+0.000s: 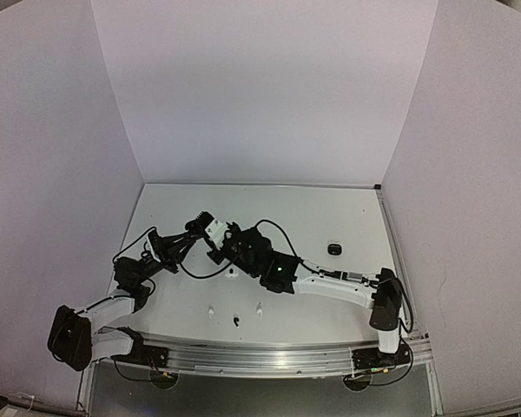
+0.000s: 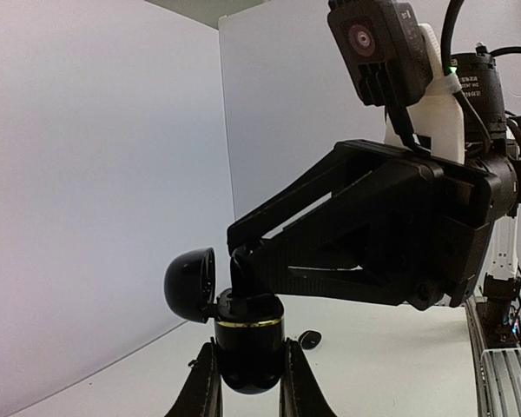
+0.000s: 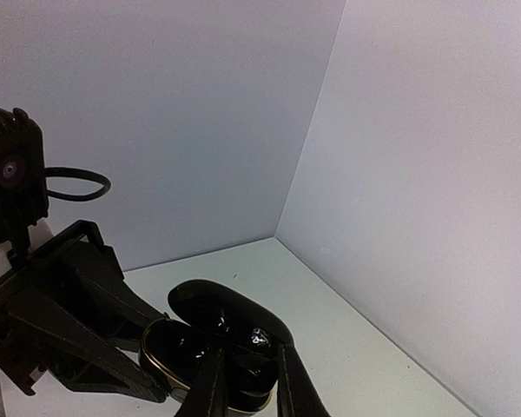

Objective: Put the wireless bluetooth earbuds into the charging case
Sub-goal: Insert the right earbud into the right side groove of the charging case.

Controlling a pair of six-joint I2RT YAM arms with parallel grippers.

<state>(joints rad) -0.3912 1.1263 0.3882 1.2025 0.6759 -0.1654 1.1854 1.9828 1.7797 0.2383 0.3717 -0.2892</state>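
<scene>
My left gripper (image 2: 249, 356) is shut on a black charging case (image 2: 250, 334) with a gold band and holds it upright above the table, its lid (image 2: 191, 285) hinged open to the left. My right gripper (image 3: 250, 358) reaches in from the right. Its tip presses a black earbud (image 2: 241, 271) down into the case's open top (image 3: 178, 343). In the top view the two grippers meet at the table's middle left (image 1: 217, 243). Two white earbuds (image 1: 210, 310) (image 1: 259, 307) and a black earbud (image 1: 235, 321) lie near the front edge.
A second black case (image 1: 334, 249), shut, lies on the table (image 1: 330, 217) to the right and also shows in the left wrist view (image 2: 310, 340). White walls (image 1: 260, 87) enclose the table on three sides. Cables loop around both wrists.
</scene>
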